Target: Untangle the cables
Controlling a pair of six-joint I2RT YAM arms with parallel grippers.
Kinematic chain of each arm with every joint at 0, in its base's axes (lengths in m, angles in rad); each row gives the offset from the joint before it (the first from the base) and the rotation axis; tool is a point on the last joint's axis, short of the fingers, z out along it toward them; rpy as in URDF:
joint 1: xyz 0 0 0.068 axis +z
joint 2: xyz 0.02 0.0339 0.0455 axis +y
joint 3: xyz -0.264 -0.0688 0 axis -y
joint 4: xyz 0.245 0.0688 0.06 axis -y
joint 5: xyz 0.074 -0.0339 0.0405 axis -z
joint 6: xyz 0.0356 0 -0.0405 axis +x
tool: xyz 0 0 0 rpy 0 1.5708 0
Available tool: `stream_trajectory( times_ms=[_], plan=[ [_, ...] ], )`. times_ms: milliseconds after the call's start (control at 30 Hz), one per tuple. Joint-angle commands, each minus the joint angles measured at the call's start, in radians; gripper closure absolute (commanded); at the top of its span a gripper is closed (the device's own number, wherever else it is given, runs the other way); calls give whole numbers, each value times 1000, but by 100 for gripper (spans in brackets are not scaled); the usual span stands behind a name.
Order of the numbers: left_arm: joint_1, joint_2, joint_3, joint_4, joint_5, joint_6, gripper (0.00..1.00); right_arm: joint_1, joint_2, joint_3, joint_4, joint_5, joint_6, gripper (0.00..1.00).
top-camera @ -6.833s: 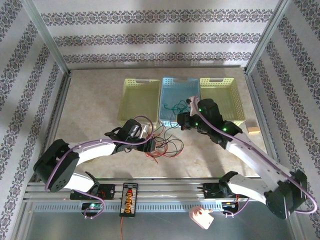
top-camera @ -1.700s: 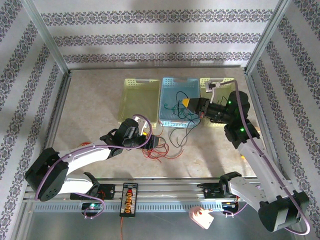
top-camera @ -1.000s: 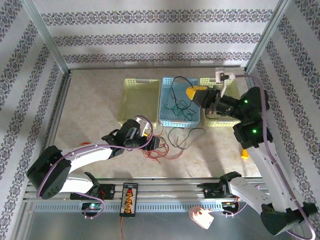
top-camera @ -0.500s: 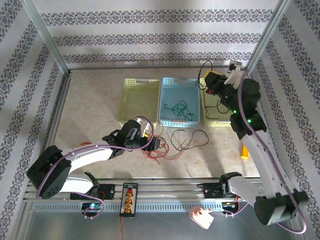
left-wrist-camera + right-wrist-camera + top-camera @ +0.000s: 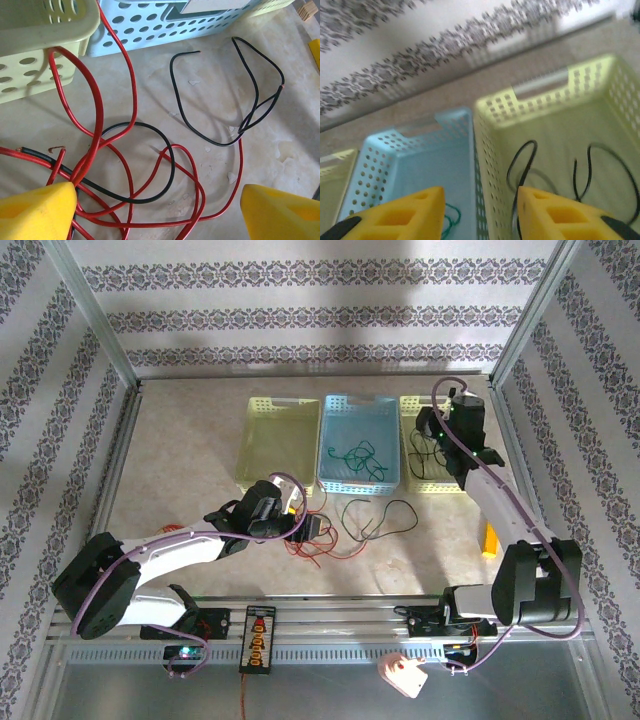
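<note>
- Currently we see the left gripper (image 5: pixel 303 525) low over the desk (image 5: pixel 180 460), just in front of the left yellow basket (image 5: pixel 270 405). In the left wrist view its yellow fingertips (image 5: pixel 37 210) stand wide apart and clamp nothing.
- The red cable (image 5: pixel 95 100) sprawls in loose loops on the desk under that gripper. One loop rises against the wall of the left yellow basket. Some strands run beneath the left fingertip, and we cannot tell whether they touch it.
- A black loop (image 5: pixel 170 165) threads through the red loops.
- A loose black strand (image 5: pixel 180 100) lies on the desk to the right of the tangle, in front of the blue basket (image 5: pixel 360 400). It meets the red cable only near its lower bend.
- The right gripper (image 5: pixel 428 430) hangs above the right yellow basket (image 5: pixel 432 486). We see its fingers parted with nothing between them.
- A black cable (image 5: pixel 580 175) lies curled on the floor of the right yellow basket.
- The green cable (image 5: pixel 355 453) sits bunched inside the blue basket, well apart from the red tangle.
</note>
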Motion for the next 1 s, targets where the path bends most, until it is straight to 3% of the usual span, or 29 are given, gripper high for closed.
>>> stream_trajectory(
  times_ms=[0, 200, 367, 533, 700, 967],
  plan=[
    [-17, -14, -4, 20, -20, -2, 15, 1, -58, -37, -22, 40, 21, 52],
    [-17, 24, 2, 40, -29, -5, 14, 64, -227, -153, -137, -14, 56, 49],
    [-17, 56, 17, 45, -22, -1, 14, 236, -330, -285, -248, -146, 86, 47],
    [-17, 86, 42, 36, -11, 9, 14, 416, -315, -382, -256, -230, 66, 47],
    [-17, 101, 60, 23, -7, 15, 14, 478, -226, -382, -259, -202, 64, 46],
    [-17, 72, 30, 37, -25, -8, 14, 489, -167, -380, -276, -93, 91, 45]
  ],
)
